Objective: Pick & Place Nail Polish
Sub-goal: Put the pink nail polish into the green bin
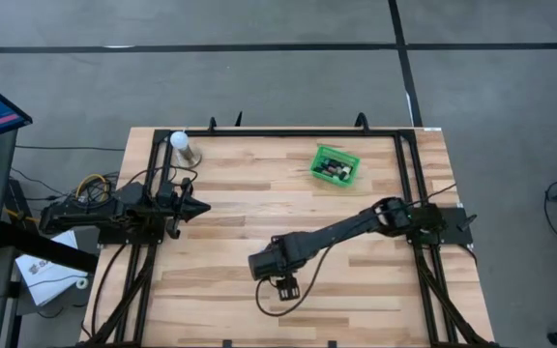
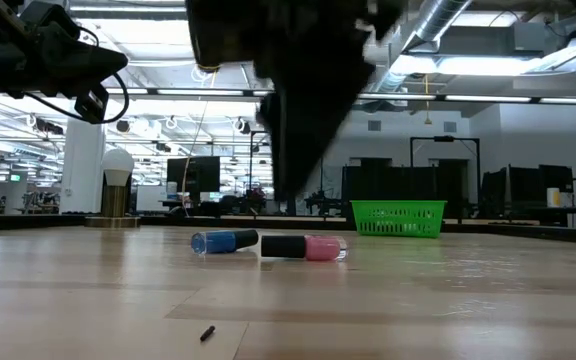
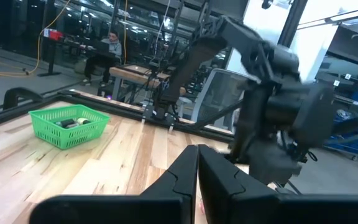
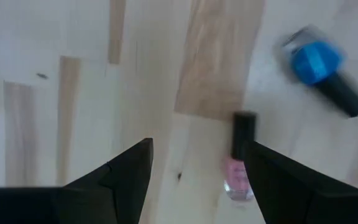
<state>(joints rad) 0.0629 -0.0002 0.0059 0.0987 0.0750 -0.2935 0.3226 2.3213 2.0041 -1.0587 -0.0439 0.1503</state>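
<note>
Two nail polish bottles lie on their sides on the wooden counter (image 1: 230,193), a pink one (image 4: 237,167) beside a blue one (image 4: 323,68). The right pincer (image 4: 194,165) hangs above them, jaws spread, gripping nothing. The left pincer (image 1: 201,206) waits closed at the counter's left edge, well apart from the green basket (image 1: 336,163).

A robotics lab or workshop: exposed ceiling ducts (image 2: 488,30), rows of workbenches (image 2: 448,185), a person (image 3: 107,53) sitting at a desk.

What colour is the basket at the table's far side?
Bright green basket, clearest in the high view.
</note>
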